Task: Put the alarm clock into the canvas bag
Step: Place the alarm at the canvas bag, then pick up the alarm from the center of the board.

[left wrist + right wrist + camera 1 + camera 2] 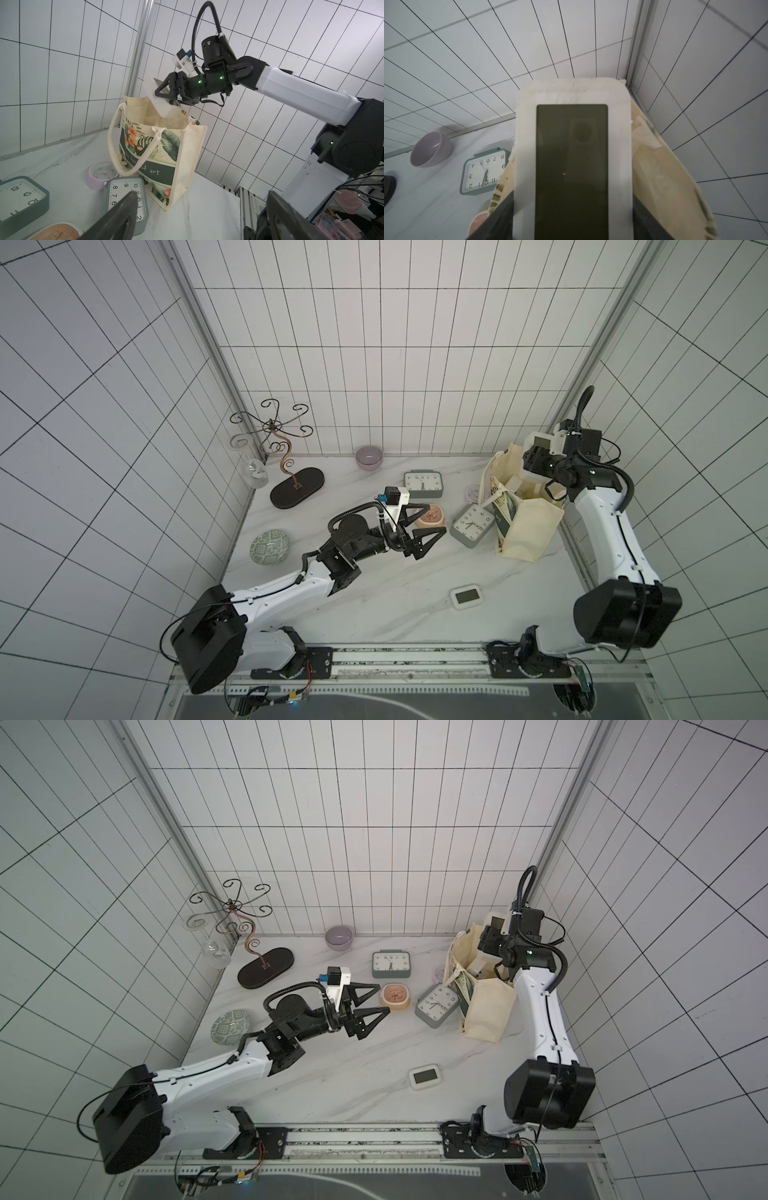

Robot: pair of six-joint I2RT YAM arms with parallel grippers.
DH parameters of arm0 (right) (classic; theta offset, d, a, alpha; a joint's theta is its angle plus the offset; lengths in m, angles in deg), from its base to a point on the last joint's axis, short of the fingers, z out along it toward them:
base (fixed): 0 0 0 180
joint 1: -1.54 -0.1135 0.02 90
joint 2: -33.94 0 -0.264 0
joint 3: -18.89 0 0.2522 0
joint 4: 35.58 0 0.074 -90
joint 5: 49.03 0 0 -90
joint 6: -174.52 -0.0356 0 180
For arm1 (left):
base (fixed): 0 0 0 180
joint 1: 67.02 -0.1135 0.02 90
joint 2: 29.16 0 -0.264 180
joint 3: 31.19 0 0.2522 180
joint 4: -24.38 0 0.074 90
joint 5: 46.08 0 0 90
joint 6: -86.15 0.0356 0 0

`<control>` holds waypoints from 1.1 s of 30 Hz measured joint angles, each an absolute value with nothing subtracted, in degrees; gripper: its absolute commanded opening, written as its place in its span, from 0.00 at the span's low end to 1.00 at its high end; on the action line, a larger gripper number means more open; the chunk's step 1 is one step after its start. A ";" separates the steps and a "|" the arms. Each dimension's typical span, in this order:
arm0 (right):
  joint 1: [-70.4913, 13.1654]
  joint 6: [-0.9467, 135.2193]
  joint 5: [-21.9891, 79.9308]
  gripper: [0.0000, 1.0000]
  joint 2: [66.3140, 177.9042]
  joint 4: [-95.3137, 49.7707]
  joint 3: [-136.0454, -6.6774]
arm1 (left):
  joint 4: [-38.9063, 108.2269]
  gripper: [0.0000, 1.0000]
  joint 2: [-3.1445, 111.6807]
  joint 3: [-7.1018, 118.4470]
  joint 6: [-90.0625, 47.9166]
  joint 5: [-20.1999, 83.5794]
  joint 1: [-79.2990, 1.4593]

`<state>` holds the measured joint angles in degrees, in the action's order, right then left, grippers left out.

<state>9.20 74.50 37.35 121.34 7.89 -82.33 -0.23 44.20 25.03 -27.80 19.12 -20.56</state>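
Upper centre of the left wrist view, the right hand (159, 91) is clamped on a smooth white slab clock (166, 108), dark-screened, above the open mouth of the floppy canvas bag (185, 149); mid-frame in a top view the left hand (436, 520) gapes empty over the marbled counter (395, 605).

The bag (528, 526) is stood at the desk's (374, 614) right rear, with the held clock (166, 109) above its mouth. A tilted clock (471, 524) is set just left of the bag; a rear clock (423, 484) is laid behind that, near the bowl (369, 457). A flat clock (466, 596) is placed well in front.
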 measured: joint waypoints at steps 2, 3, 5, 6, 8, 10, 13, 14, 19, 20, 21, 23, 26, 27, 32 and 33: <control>9.24 74.59 36.59 0.48 124.42 7.72 -82.33 | -0.40 0.94 44.14 24.52 -27.38 19.47 -20.54; 9.29 74.70 36.15 0.48 125.93 7.78 -82.33 | -0.21 0.94 44.07 24.24 -27.01 19.71 -20.54; 9.29 74.83 35.65 0.49 128.38 7.81 -82.22 | 0.38 0.94 43.87 23.54 -26.27 20.26 -20.54; 9.29 74.96 35.63 0.50 129.38 7.81 -81.96 | 0.71 0.94 43.72 23.10 -25.85 20.59 -20.54; 9.42 75.37 35.65 0.52 130.96 7.98 -81.46 | 1.11 0.94 43.59 22.40 -25.24 21.29 -20.54; 9.48 75.96 35.67 0.57 132.44 8.20 -81.33 | 1.74 0.94 43.59 22.07 -24.65 21.85 -20.56; 9.48 76.79 35.78 0.75 134.17 8.51 -81.33 | 1.98 0.94 43.61 21.90 -24.08 22.25 -20.56; 9.48 77.14 35.82 0.86 134.52 8.70 -81.33 | 1.98 0.95 43.68 21.86 -23.93 22.27 -20.56; 9.35 78.15 36.28 1.00 133.75 9.23 -81.33 | 1.91 0.95 44.40 21.42 -23.93 22.40 -20.56; 9.27 78.15 36.46 0.99 132.95 9.53 -81.33 | 1.94 0.95 44.55 21.24 -23.93 22.47 -20.56; 9.00 78.15 36.65 1.00 131.85 9.80 -81.33 | 1.96 0.95 44.77 21.13 -23.93 22.49 -20.56; 8.65 78.08 37.29 1.00 128.68 10.34 -81.33 | 1.96 0.95 45.01 21.05 -23.95 22.68 -20.56; 7.89 77.71 37.86 1.00 122.08 10.32 -81.39 | 1.96 0.95 45.08 20.98 -23.93 23.03 -20.56; 7.34 77.69 38.18 1.00 119.70 10.30 -81.48 | 1.96 0.95 45.08 20.98 -23.93 23.14 -20.56; 2.34 77.69 39.01 0.95 116.23 10.15 -82.53 | 1.96 0.95 45.19 20.98 -23.93 23.54 -20.56; 1.31 77.67 39.04 0.92 116.99 10.10 -82.55 | 1.96 0.95 45.19 20.96 -23.93 23.67 -20.56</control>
<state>1.31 77.67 39.04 116.99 10.10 -82.55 1.96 45.19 20.96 -23.93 23.67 -20.56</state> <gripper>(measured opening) 0.962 0.951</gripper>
